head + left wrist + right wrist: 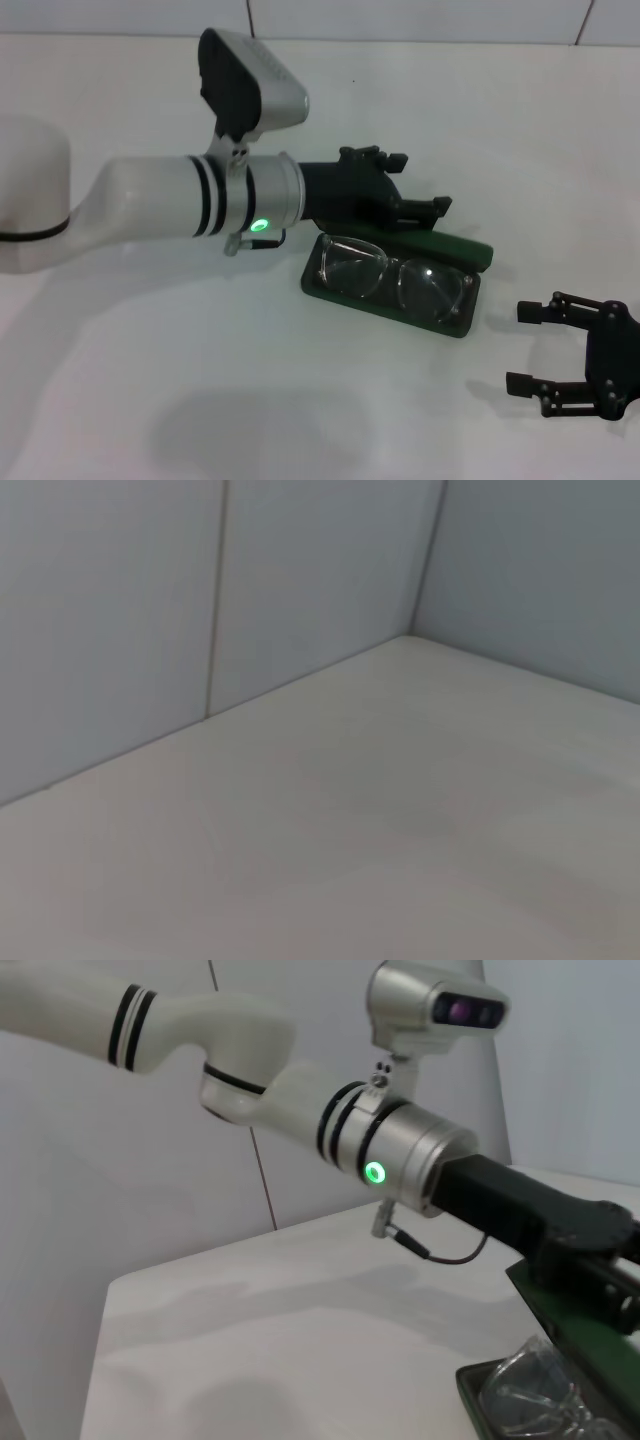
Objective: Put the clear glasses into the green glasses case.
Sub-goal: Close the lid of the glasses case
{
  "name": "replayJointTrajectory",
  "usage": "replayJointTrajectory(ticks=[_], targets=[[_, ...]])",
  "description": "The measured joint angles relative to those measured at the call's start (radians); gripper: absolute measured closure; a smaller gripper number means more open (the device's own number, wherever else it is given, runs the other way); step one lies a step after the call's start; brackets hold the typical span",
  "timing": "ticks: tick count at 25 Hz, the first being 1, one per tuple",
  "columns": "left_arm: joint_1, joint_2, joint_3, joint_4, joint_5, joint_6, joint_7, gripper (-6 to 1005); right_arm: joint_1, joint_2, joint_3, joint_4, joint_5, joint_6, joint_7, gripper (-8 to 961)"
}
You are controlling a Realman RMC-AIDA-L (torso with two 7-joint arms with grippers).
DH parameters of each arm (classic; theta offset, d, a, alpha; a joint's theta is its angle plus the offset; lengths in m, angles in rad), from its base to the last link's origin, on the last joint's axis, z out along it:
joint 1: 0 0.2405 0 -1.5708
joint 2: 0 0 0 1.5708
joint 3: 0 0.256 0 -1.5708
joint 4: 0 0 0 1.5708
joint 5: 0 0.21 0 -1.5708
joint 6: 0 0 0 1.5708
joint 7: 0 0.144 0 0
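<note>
The green glasses case [322, 288] lies open at the middle of the table, its lid [468, 248] standing up along the far side. The clear glasses [396, 276] lie inside it, lenses up, on the dark lining. My left gripper [414, 184] reaches across from the left and hovers just behind the lid, fingers spread and holding nothing. The right wrist view shows the same case [478, 1388], the glasses [527, 1390] and the left arm's black hand over the lid. My right gripper [524, 347] hovers open above the table, to the right of the case.
The white tabletop [200, 380] meets a pale tiled wall [420, 18] at the back. The left wrist view shows only the table [400, 810] and the wall corner [415, 630]. The left arm [150, 205] spans the left half of the table.
</note>
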Motion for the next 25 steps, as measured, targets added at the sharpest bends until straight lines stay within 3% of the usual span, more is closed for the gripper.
replayJointTrajectory(ticks=[5,14,25], targets=[[0.058,0.004,0.008,0.032,0.002,0.022,0.023,118,0.0,-0.002,0.004,-0.009,0.0,0.0,0.016,89],[0.095,0.004,0.005,0.027,-0.006,0.023,0.094,117,0.013,-0.008,0.004,-0.012,0.0,0.0,0.027,92],[0.158,0.006,0.002,0.026,-0.169,0.065,0.275,117,0.015,-0.011,0.006,-0.014,0.0,0.001,0.028,91]])
